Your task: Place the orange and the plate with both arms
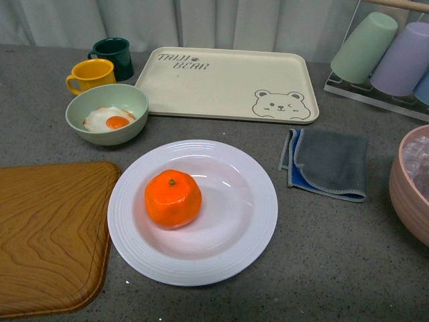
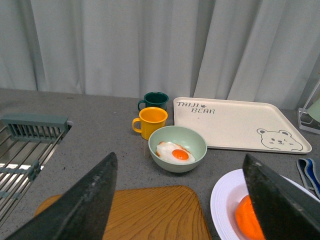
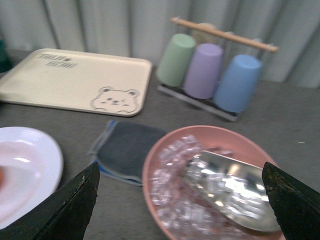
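Note:
The bright orange [image 1: 173,198] with a green stem dot lies inside the round white ridged plate [image 1: 255,231] at the middle of the grey counter. Neither arm shows in the front view. My left gripper [image 2: 182,200] is open and empty, raised over the wooden board, with the plate [image 2: 225,200] and a slice of the orange [image 2: 244,220] beside its one finger. My right gripper [image 3: 181,207] is open and empty, raised over the pink bowl of ice; the plate's edge [image 3: 45,160] shows to one side.
A wooden board [image 1: 47,235] lies left of the plate. Behind are a green bowl with a fried egg [image 1: 107,115], a yellow mug [image 1: 90,75], a dark green mug [image 1: 114,55] and the bear-print tray [image 1: 228,84]. A grey cloth [image 1: 328,163], a pink ice bowl [image 1: 410,184] and a cup rack [image 1: 385,54] stand right.

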Tool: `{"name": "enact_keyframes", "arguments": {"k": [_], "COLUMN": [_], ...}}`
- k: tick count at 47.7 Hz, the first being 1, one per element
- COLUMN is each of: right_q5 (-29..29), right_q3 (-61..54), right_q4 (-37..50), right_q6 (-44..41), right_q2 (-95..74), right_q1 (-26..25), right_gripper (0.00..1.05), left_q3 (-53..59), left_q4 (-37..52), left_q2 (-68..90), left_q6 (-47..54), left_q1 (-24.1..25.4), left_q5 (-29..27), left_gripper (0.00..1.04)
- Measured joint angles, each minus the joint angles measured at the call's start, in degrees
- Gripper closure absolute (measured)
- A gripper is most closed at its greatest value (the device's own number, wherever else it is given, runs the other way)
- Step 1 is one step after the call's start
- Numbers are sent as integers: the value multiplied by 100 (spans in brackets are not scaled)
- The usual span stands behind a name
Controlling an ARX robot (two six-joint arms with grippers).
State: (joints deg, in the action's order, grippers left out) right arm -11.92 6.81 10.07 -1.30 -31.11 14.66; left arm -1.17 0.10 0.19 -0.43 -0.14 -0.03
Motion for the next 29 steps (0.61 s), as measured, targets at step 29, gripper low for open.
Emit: {"name": "enact_keyframes", "arguments": {"k": [29], "right_q5": [2774], "right_q3": [2389], "right_q4": [304], "right_q6": [2302], "right_q2": [-5825], "right_q1": [332], "right_gripper": [9], "left_q3": [0], "left_q4": [-2], "left_q2": [0], "left_q6": [13], "left_q1": [0], "left_q5": [2], "left_gripper": [7]}}
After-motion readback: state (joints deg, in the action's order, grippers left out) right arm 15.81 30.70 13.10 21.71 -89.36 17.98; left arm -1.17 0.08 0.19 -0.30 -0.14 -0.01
